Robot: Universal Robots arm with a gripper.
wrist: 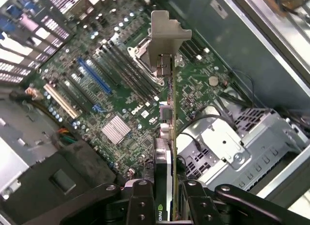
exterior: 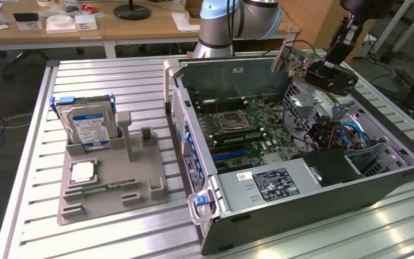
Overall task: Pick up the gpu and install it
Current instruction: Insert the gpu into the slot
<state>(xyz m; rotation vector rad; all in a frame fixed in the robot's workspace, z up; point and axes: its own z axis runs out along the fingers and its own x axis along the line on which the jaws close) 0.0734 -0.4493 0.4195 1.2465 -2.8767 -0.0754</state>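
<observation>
Both my fingers (wrist: 140,203) clamp the gpu (exterior: 295,58), held on edge above the far corner of the open computer case (exterior: 301,210), likely so it lines up with the motherboard (exterior: 245,128) slots.

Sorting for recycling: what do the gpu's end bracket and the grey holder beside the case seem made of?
The end bracket of the gpu: probably sheet metal, dull silver, thin folded edges. The grey holder: likely plastic, matte, moulded slots.
</observation>
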